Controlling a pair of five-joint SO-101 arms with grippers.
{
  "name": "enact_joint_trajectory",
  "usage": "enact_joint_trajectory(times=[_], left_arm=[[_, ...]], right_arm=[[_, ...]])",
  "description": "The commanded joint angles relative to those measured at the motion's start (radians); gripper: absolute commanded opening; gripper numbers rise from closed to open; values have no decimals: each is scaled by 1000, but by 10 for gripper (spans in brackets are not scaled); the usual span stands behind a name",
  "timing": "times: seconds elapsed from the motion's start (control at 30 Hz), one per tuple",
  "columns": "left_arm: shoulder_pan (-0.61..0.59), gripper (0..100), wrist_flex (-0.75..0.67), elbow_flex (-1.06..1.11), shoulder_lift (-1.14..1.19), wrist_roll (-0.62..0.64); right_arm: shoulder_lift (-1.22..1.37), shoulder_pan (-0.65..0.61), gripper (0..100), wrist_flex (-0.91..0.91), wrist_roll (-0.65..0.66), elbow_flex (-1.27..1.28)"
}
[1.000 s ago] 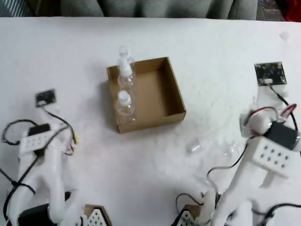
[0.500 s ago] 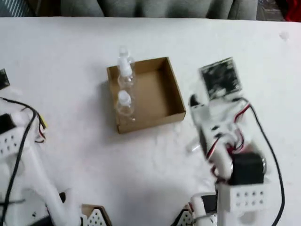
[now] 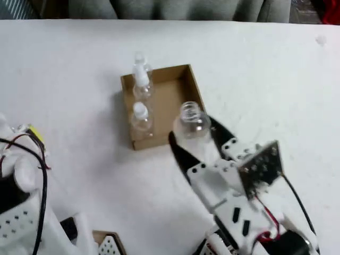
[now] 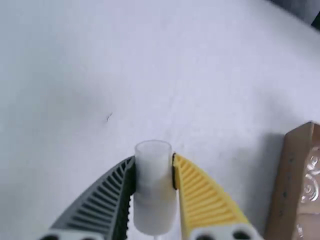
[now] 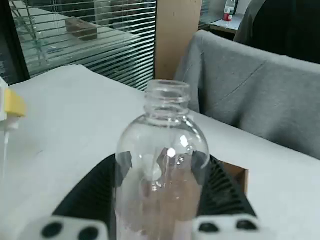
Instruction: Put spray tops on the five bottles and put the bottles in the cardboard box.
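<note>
A clear bottle with an open neck stands upright between the black fingers of my right gripper, at the near right corner of the cardboard box. The same bottle is close up in the right wrist view, with the gripper shut around its body. Three bottles with white spray tops stand along the box's left side. My left gripper, one finger grey and one yellow, is shut on a white spray top above the bare table.
The white table stretches around the box. The left arm sits at the near left edge. A corner of the box is beside the left gripper. Grey chairs stand behind the table.
The right arm swung in from the right and now holds the bottle up by the box's near right corner. The left arm shifted left and toward the near edge.
</note>
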Motion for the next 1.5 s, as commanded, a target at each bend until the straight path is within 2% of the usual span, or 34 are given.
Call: enact_joint_trajectory(times=[0.0,0.23,0.47,0.67,0.87,0.93,1.03,1.17,1.33,1.47], left_arm=[[-8,20,12,-141,-42,80],[-8,20,14,-341,-44,163],[2,20,54,-500,-38,359],[196,20,48,-559,-36,450],[335,20,44,-647,-35,450],[348,20,26,-657,-35,428],[352,20,6,-657,-33,331],[352,20,15,-655,-36,256],[360,20,29,-595,-44,250],[429,20,44,-525,-73,252]], right_arm=[[-30,-62,17,-84,-54,92],[-163,-223,17,-173,-54,310],[-263,-378,17,-223,25,502],[-294,-387,17,-358,32,678],[-325,-412,17,-363,32,743],[-340,-449,17,-358,32,758],[-363,-504,17,-357,32,781],[-395,-516,17,-357,32,795],[-400,-519,17,-357,31,796],[-400,-521,17,-384,29,832]])
